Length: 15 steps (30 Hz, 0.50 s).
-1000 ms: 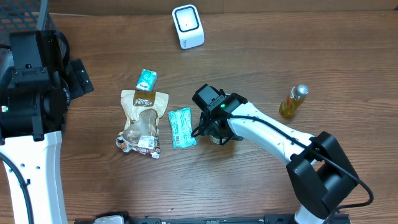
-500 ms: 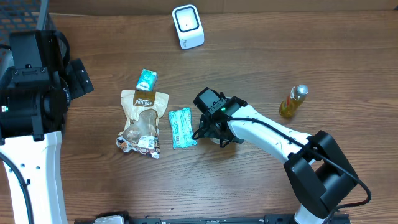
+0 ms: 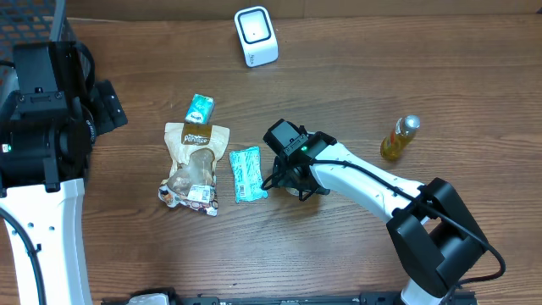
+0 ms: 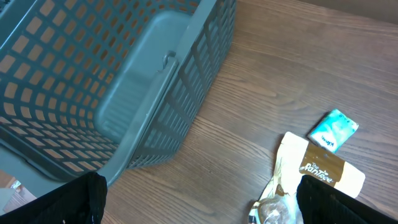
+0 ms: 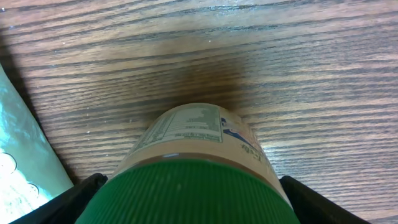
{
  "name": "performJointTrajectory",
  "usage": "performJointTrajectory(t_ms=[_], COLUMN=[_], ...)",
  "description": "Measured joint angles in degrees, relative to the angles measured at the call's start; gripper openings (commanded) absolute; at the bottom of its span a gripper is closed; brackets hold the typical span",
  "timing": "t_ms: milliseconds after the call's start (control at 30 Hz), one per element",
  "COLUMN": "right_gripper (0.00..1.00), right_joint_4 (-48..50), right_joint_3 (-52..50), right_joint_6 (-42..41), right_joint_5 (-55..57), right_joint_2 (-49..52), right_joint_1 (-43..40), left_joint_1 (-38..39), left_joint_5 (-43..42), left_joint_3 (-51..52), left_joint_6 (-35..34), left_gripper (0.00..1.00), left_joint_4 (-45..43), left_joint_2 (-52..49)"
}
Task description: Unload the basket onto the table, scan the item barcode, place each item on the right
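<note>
1. The wooden tabletop (image 3: 356,93) carries everything you are working with.
2. The grey mesh basket (image 4: 93,74) sits at your far left; the left wrist view shows it close by.
3. Your left hand (image 4: 205,202) hangs above the tabletop beside the basket, its fingers spread wide with nothing between them.
4. Your right hand (image 3: 290,182) is low over the middle of the tabletop, straddling the jar. Its fingers flank the green lid (image 5: 186,193) on both sides, but you cannot tell whether they press on it.
5. The snack pouch (image 3: 193,165) lies flat, left of centre.
6. The jar (image 5: 193,137), your item, stands upright under the right hand, label facing the wrist camera.
7. The white scanner (image 3: 256,36) stands at the far edge, well apart from the jar.
8. The flat teal packet (image 3: 246,174) lies between pouch and jar, just beside both.
9. The yellow bottle (image 3: 400,138) lies near the right side.
10. The small teal packet (image 3: 200,108) touches the pouch's top.
</note>
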<state>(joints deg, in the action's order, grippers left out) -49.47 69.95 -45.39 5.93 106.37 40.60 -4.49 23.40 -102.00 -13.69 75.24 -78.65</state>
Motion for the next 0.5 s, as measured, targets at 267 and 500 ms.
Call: performJointTrajectory(t_ms=[267,500], right_gripper=[0.68,0.64], right_joint_4=[-0.02,-0.04], right_joint_3=[0.0,0.0], right_joint_6=[0.0,0.0], right_joint_5=[0.07,0.13], right_joint_2=[0.0,-0.02], right_joint_1=[0.0,0.0], left_joint_1=[0.0,0.0], left_joint_5=[0.0,0.0], left_joint_3=[0.0,0.0], left_joint_6=[0.0,0.0], left_gripper=[1.0,0.99], left_joint_4=[0.0,0.0], left_joint_2=[0.0,0.0])
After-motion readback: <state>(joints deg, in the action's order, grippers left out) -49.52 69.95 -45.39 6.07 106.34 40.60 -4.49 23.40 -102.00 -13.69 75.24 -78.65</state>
